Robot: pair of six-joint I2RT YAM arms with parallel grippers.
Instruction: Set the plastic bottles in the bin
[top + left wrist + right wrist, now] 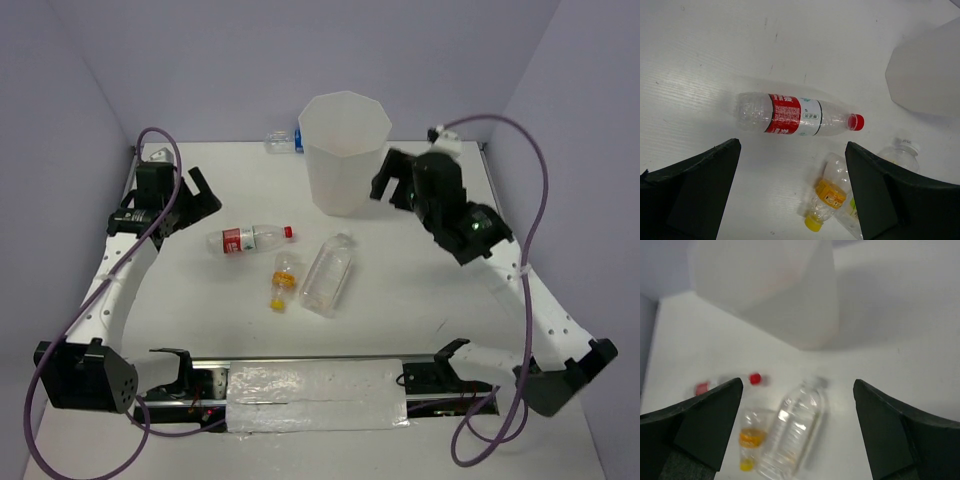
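two open grippers, four bottles on the table

the left gripper [792, 152] has its two fingers wide apart and holds nothing; the bottle with the red label [792, 115] lies on its side on the table [420, 290] just ahead of those fingers, not touching them; its red cap points to the gripper's right; further to that side lie the small bottle with the yellow cap [282, 280] and the wide clear bottle [328, 275], close together; i cannot tell if they touch; the right gripper [797, 385] has its fingers wide apart too and holds nothing; the bin [345, 170] stands upright just ahead of it; the wide clear bottle lies below this gripper, between its fingers in the wrist view; the yellow cap bottle lies to the left of that; the bottle with the blue label [283, 140] lies behind the bin, far from both grippers and partly hidden.
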